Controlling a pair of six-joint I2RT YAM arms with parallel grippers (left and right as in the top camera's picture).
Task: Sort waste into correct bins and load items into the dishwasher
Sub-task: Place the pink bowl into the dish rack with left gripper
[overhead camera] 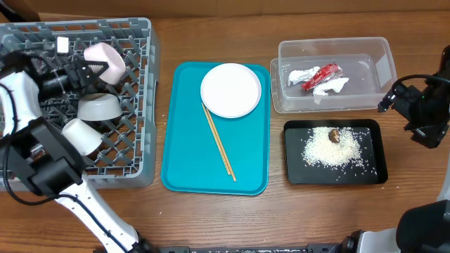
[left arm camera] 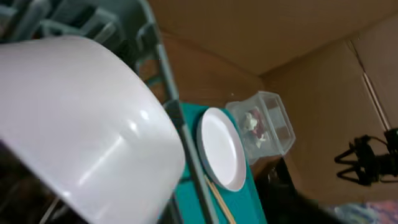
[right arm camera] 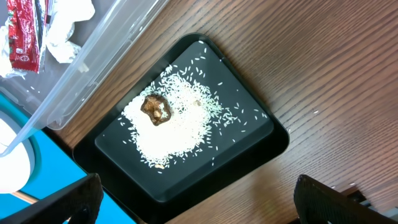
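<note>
My left gripper (overhead camera: 88, 69) is over the grey dish rack (overhead camera: 133, 140), opening around a small pale pink cup that fills the left wrist view (left arm camera: 81, 124); its jaws are hidden there. A white bowl (overhead camera: 98, 107) and a white cup (overhead camera: 81, 135) lie in the rack. The white plate (overhead camera: 230, 90) and two chopsticks (overhead camera: 219, 144) lie on the teal tray (overhead camera: 183, 140). The clear tub (overhead camera: 330, 42) holds the red wrapper (overhead camera: 322, 76) and napkin (overhead camera: 302, 76). The black tray (overhead camera: 373, 133) holds rice (right arm camera: 174, 124) and a brown scrap (right arm camera: 155, 109). My right gripper (right arm camera: 196, 190) is open and empty above the black tray's edge.
The teal tray sits between the rack and the two bins. The clear tub stands behind the black tray at the right. Bare wooden table lies in front of the trays and to the right of the black tray. A cardboard wall backs the table.
</note>
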